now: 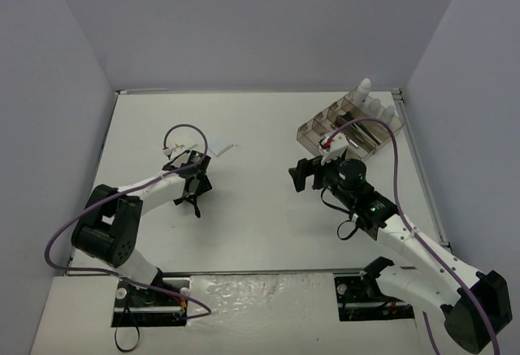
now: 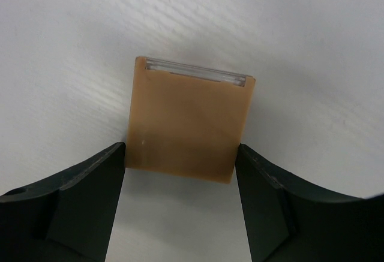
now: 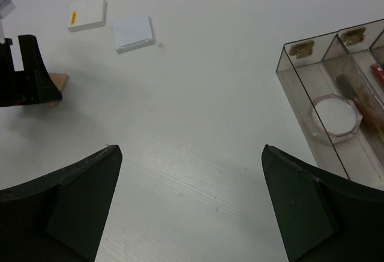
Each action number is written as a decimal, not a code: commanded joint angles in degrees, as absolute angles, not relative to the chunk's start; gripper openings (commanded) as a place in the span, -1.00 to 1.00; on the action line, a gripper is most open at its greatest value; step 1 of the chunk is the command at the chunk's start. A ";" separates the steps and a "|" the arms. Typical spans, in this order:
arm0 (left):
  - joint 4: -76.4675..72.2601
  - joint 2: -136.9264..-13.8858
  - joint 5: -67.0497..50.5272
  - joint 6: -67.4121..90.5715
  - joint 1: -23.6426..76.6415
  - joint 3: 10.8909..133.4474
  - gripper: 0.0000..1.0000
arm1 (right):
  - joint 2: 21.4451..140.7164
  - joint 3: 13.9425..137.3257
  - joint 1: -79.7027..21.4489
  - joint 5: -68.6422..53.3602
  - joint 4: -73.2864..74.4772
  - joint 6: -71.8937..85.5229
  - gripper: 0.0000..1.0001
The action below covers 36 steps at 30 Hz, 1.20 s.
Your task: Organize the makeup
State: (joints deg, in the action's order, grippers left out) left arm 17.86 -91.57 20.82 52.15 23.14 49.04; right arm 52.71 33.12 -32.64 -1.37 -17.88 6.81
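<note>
Both are the same build: the left arm (image 1: 154, 184) and right arm (image 1: 422, 249) have white shells over the links and chunky black joint housings, and each has a purple cable (image 1: 57, 245) looping alongside it. The right one's got a tiny green light (image 1: 374, 206) on the forearm and a round black motor can by the wrist. Up close the fingers (image 2: 78, 208) are matte black wedges with flat inner faces.
</note>
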 commanded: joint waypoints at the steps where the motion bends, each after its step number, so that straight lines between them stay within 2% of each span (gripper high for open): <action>1: 16.73 -82.84 17.46 42.26 27.19 46.77 -0.31 | 52.97 38.76 -32.43 -10.30 -18.62 9.23 1.00; 10: 5.54 -63.46 10.83 18.34 39.92 42.34 -0.29 | 58.01 48.72 -32.17 -19.52 -11.85 15.22 0.99; 16: 0.38 -56.15 4.61 9.82 45.79 40.66 -0.25 | 63.84 53.73 -32.32 -29.28 -10.88 19.64 0.87; 21: -3.59 -53.82 0.45 7.92 47.86 40.89 -0.18 | 68.17 55.59 -33.00 -33.17 -10.84 22.19 0.77; 30: -7.41 -55.49 -2.16 4.97 51.29 43.81 -0.17 | 72.28 54.97 -34.90 -38.76 -14.87 26.63 0.63; 36: -10.09 -57.46 -2.56 4.40 51.77 44.49 -0.17 | 73.57 54.35 -35.24 -40.49 -16.17 27.46 0.41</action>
